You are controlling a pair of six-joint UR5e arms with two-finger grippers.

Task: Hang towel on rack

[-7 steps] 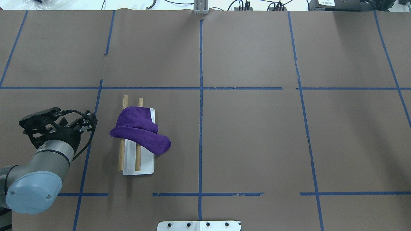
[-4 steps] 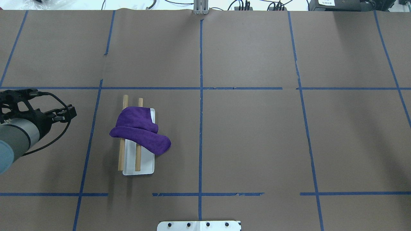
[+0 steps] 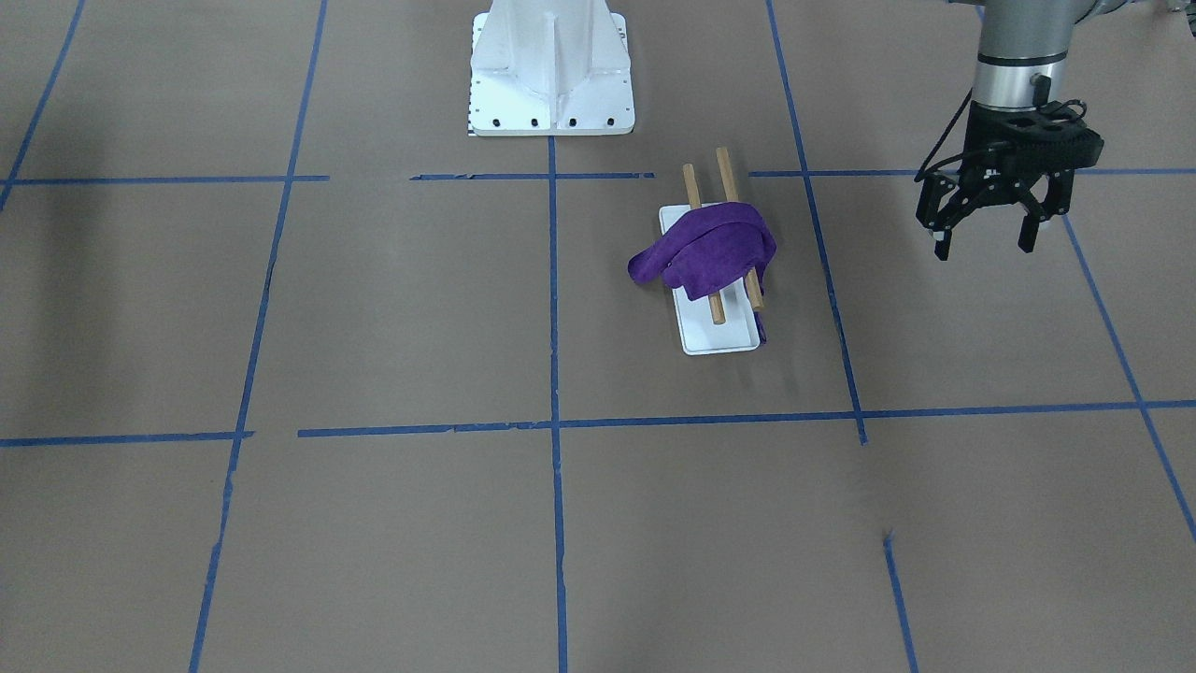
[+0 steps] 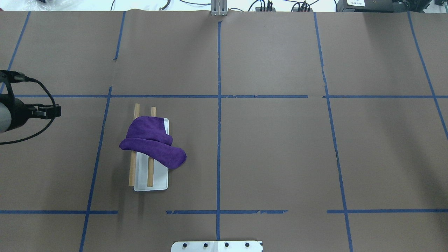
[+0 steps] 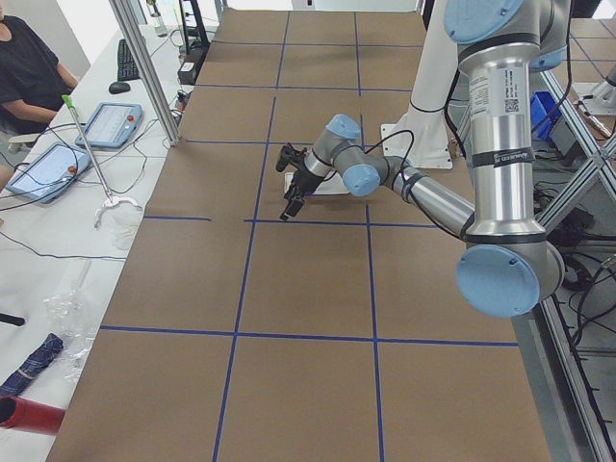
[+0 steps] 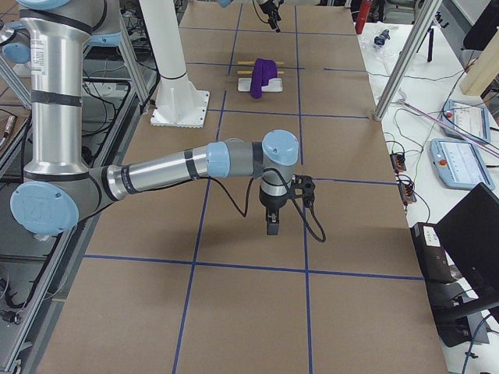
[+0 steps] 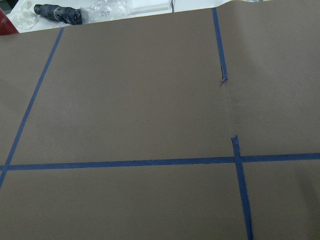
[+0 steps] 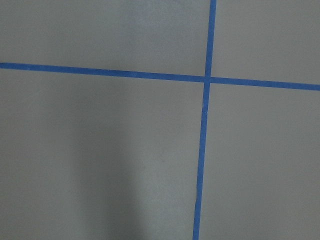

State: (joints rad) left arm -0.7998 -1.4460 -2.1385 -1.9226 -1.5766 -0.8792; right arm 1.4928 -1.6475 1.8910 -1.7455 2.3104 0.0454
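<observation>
The deep purple towel [image 4: 150,143] lies bunched across the rack [image 4: 132,171], two wooden rods over a white tray base [image 4: 159,180]. One end of the towel droops past the tray's right side. It also shows in the front view [image 3: 710,250] and small in the right side view [image 6: 261,75]. My left gripper [image 3: 986,241] is open and empty, held above the table well clear of the rack. In the overhead view it shows at the left edge. My right gripper [image 6: 271,224] points down far from the rack. I cannot tell whether it is open.
The robot's white base [image 3: 549,65] stands at the table's near middle edge. Blue tape lines grid the brown table [image 4: 280,147]. An operator [image 5: 29,67] sits beside tablets at the far side in the left side view.
My left arm has drawn back from beside the rack toward the overhead view's left edge and farther up the table. The towel and rack have not moved.
</observation>
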